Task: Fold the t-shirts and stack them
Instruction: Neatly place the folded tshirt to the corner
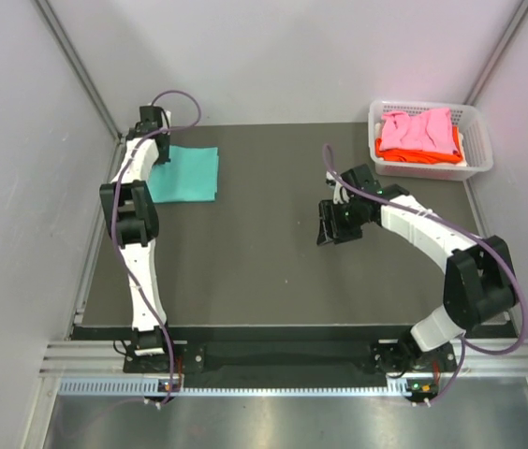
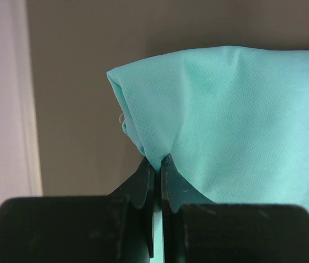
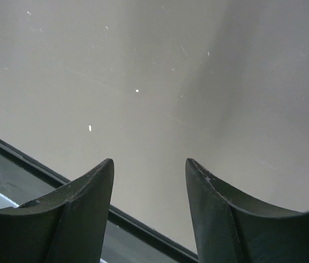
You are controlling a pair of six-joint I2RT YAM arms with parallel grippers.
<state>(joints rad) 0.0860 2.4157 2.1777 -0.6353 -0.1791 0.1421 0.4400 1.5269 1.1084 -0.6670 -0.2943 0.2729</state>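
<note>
A dark grey worktop point(image 1: 273, 271) fills the middle of the top view. Pale walls point(image 1: 21, 206) close it in on the left, right and far sides, and a metal rail point(image 1: 283, 360) runs along its near edge. The teal t-shirt point(image 1: 187, 174) lies folded flat in the upper left of the frame, near the left wall. The left gripper point(image 2: 155, 163) is pinched together on the shirt's corner, where the cloth bunches just above its tips. The right gripper point(image 3: 149, 164) has its fingers apart over the faintly speckled worktop near the centre. In the upper right corner a white basket point(image 1: 477, 140) holds the pink t-shirt point(image 1: 418, 126) on top of the orange t-shirt point(image 1: 414, 152).
</note>
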